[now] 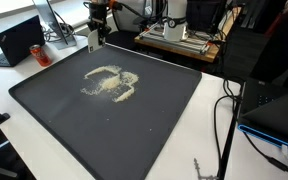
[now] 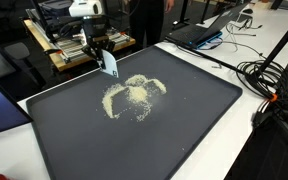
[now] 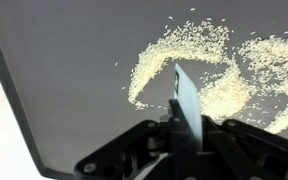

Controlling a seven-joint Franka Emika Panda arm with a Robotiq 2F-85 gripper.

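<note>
Gripper clamps a card; grains lie just beyond.

The grains lie scattered on the tray, in its far half, about midway between the side edges. The card, clamped in the gripper, stands near the tray's far edge, just behind the grains. A laptop sits on the table beyond a far corner of the tray. Cables lie off a side edge.

Dark mat wide open around grain spill; laptop, cables flank edges.
</note>
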